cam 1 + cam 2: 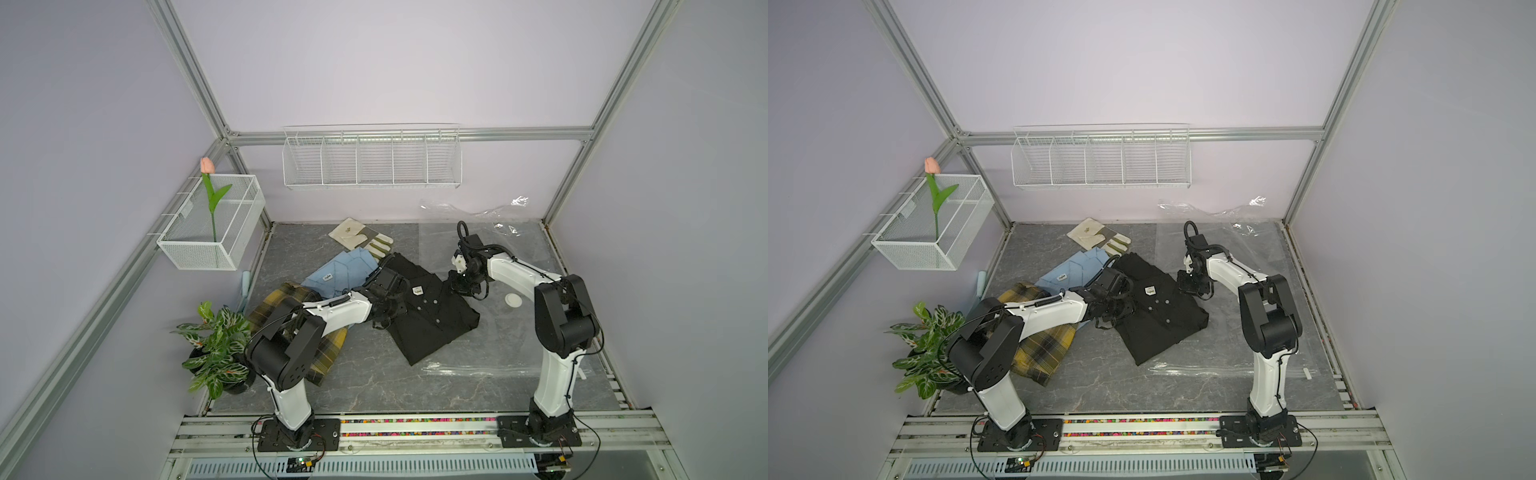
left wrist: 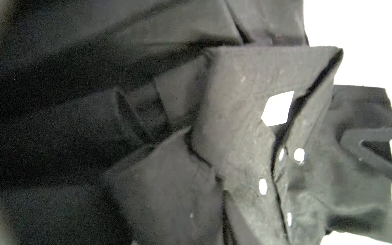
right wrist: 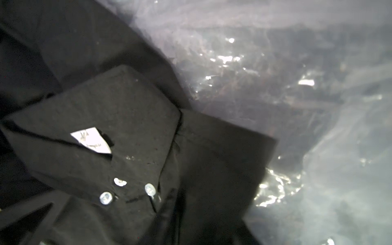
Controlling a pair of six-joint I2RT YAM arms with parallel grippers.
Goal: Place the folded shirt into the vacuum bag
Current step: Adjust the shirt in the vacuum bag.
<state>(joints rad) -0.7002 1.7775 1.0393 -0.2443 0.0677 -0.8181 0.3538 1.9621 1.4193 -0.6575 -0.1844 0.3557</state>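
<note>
While the folded shirt (image 1: 432, 320), black and button side up, lies near the middle of the grey marble table (image 1: 365, 386), its right part overlaps the left edge of the clear vacuum bag (image 1: 511, 345). The bag is spread flat over the table's right half. The cloth sits on the plastic, not inside it. The bag's round white valve (image 1: 513, 300) lies just right of the shirt. The left gripper (image 1: 388, 305) is down at the shirt's left edge beside the collar, and the right gripper (image 1: 460, 286) is at its far right corner. Both wrist views show the cloth close up, so whether either gripper's fingers are clenched cannot be told. Left of the black shirt lie a blue shirt (image 1: 345, 274) and a yellow plaid shirt (image 1: 330, 357), with a work glove (image 1: 361, 237) farther back.
</note>
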